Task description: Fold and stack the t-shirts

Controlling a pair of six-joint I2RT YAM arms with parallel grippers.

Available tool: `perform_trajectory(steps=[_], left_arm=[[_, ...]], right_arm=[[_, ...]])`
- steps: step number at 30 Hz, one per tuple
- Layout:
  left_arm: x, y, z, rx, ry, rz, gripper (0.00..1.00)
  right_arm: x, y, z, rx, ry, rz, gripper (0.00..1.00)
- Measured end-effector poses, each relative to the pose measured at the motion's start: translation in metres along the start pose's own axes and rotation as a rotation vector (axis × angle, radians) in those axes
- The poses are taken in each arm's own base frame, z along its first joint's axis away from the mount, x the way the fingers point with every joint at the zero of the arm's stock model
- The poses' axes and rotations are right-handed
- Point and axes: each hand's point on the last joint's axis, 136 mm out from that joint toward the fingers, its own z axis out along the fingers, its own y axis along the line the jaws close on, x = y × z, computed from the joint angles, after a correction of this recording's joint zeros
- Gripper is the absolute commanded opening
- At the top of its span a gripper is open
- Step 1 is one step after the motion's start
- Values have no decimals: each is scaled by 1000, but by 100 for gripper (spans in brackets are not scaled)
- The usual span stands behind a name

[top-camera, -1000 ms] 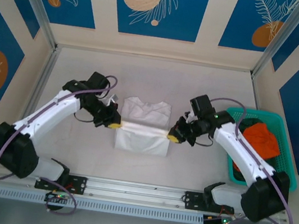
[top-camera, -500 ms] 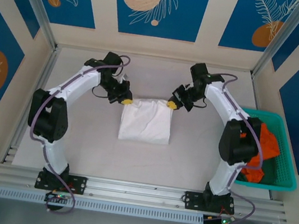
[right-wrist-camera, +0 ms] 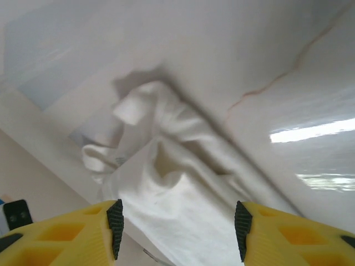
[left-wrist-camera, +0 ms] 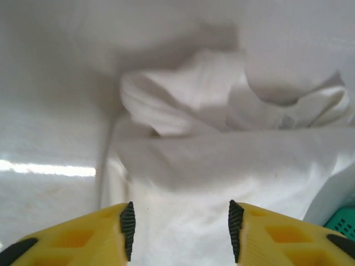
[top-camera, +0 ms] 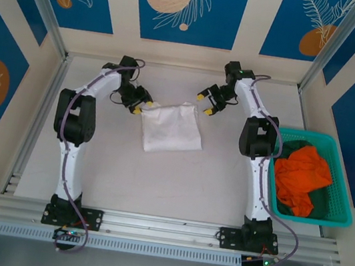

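Where the table (top-camera: 90,173) lies bare around it, the white t-shirt (top-camera: 173,129) rests near the middle, folded into a rough rectangle and set a little askew; its far edge is bunched into soft rolls. The left gripper (top-camera: 142,106) hovers just beside the shirt's far left corner, its yellow fingers standing apart with nothing between them; the right gripper (top-camera: 203,104) hangs near the far right corner, slightly off the cloth, jaws likewise parted and holding nothing; from both wrist cameras the rumpled white cloth lies just ahead of the spread fingers. Well apart, at the table's right side, a teal basket (top-camera: 309,134) holds an orange t-shirt (top-camera: 302,176) heaped over a dark green t-shirt (top-camera: 286,149).
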Motion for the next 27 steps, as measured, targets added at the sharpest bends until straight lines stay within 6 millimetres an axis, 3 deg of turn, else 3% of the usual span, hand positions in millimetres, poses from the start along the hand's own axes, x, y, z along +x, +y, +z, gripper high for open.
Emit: perform_trajectory(steps=[3, 7, 10, 12, 15, 18, 22, 24, 26, 27], left_arm=[[-15, -6, -7, -8, -51, 7, 73], [-17, -20, -35, -17, -138, 85, 66], [9, -35, -51, 20, -160, 157, 50], [42, -47, -53, 54, -131, 225, 46], [89, -65, -38, 96, -57, 315, 43], [129, -65, -4, 87, 36, 390, 42], [157, -31, 36, 10, 127, 433, 37], [164, -1, 55, -35, 153, 452, 37], [173, 18, 64, -41, 180, 472, 37], [175, 17, 60, -21, 170, 496, 37]], right_arm=[[7, -15, -6, 19, 0, 14, 53], [64, -34, -25, 14, 19, -18, 40], [114, -28, -34, -33, 29, -113, 29], [139, -23, -30, -60, 42, -175, 24], [159, -19, -10, -72, 78, -233, 23], [155, -30, 19, -43, 101, -225, 21], [140, -58, 53, 17, 119, -182, 18], [140, -80, 67, 49, 130, -159, 17], [149, -90, 71, 44, 163, -153, 16], [152, -90, 71, 35, 160, -168, 16]])
